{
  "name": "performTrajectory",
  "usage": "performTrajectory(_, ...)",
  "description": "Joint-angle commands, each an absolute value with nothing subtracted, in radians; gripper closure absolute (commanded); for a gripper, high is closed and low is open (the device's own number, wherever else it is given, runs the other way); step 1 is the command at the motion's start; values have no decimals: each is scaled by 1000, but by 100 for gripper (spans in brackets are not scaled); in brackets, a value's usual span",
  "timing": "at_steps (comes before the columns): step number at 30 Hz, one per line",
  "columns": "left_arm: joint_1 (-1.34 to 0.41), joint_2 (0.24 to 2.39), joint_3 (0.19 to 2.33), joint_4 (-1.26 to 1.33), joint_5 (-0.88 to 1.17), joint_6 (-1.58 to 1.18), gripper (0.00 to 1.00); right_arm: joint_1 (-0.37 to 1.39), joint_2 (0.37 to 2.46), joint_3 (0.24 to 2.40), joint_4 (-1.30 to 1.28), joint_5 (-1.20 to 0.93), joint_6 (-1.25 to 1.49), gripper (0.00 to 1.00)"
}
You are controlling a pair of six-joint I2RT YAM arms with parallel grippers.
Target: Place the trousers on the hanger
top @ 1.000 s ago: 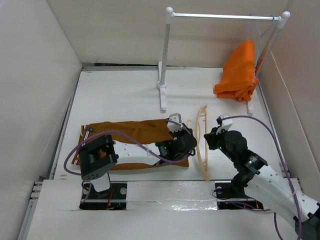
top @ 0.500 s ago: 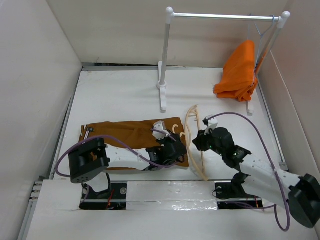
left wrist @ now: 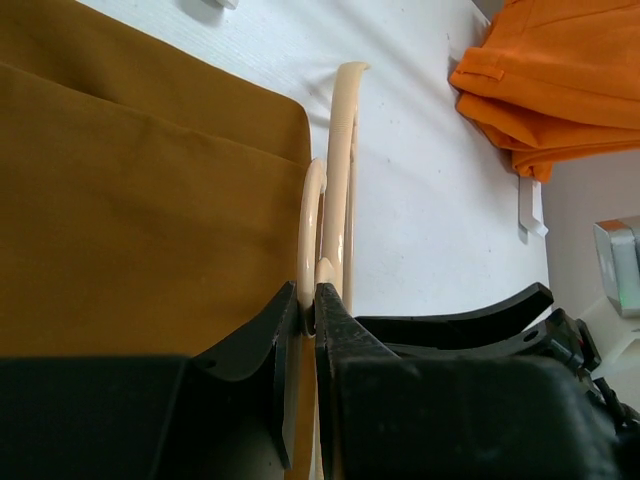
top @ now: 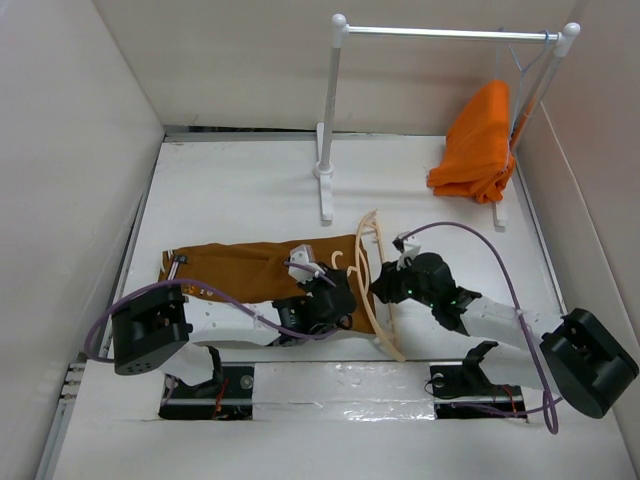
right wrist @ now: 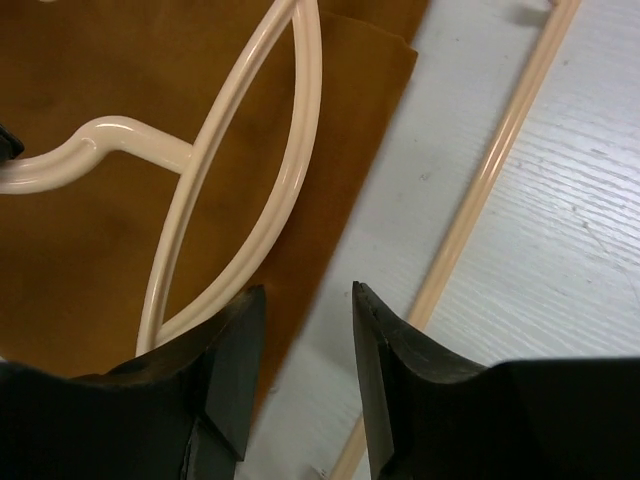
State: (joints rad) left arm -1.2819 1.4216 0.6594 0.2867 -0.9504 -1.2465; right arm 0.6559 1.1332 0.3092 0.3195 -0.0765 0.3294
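The rust-brown trousers [top: 240, 268] lie flat on the table at the left. The beige hanger [top: 384, 330] lies at their right end, its hook and one curved arm over the cloth. My left gripper [top: 343, 283] is shut on the hanger's neck [left wrist: 342, 150], with the trousers [left wrist: 150, 200] under it. My right gripper [top: 378, 286] stands open just right of the hanger, gripping nothing. In the right wrist view its tips [right wrist: 307, 295] straddle the edge of the trousers [right wrist: 100, 250], between the hanger's curved arm [right wrist: 290, 170] and its straight bar [right wrist: 497, 150].
A white clothes rack [top: 327, 120] stands at the back, its rod running to the right wall. A bright orange garment [top: 478, 145] hangs at the rack's right end and shows in the left wrist view [left wrist: 550, 80]. Walls close in both sides.
The hanger has slid left onto the trousers' end, drawn by the left gripper. The right gripper has opened and followed the hanger left.
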Motion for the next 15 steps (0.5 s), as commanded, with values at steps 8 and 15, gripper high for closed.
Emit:
performTrajectory(8,-1281,1431,646,163,-971,-1207,100,657,1282,321,492,-117,367,52)
performTrajectory(15,-1281,1447,641,138,-977,-1229,100,657,1402,313,606,-199,374,51)
